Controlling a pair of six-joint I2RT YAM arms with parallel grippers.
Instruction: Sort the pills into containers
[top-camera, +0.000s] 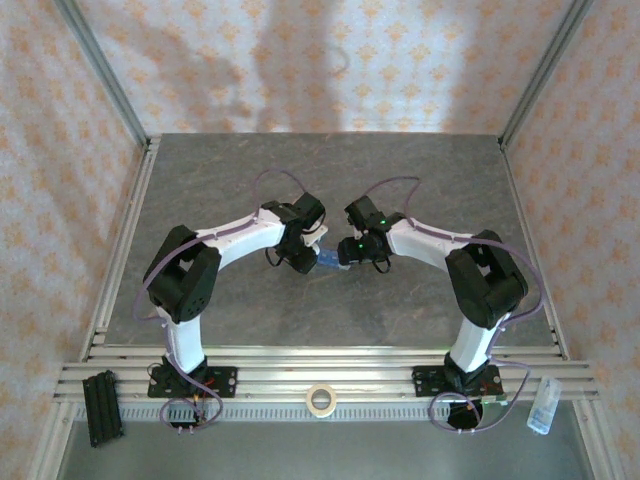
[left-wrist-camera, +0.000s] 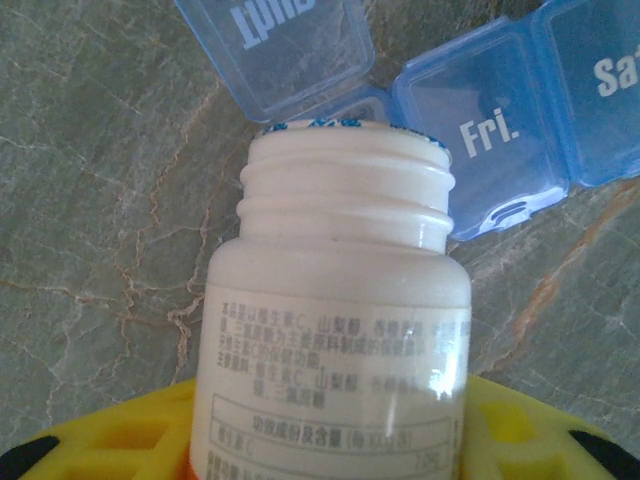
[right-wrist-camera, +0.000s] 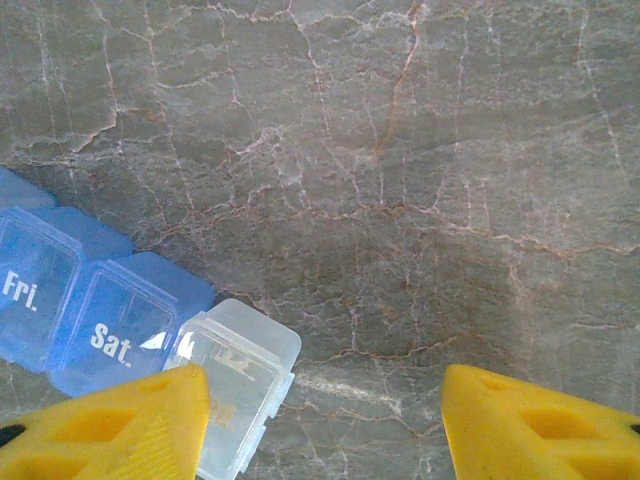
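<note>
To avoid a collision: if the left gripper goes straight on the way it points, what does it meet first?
The left gripper holds the bottle; its mouth would probably meet the containers first, near the open lid; depth is unclear.

Warm even light; soft shadows on bk wall; slight glare on bottle.

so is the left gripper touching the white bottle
Touching: left wrist view shows the left gripper clamped on the white bottle, no gap at either finger.

A lab robot cell: aluminium frame rails, patterned wall panels, marbled tabletop.
</note>
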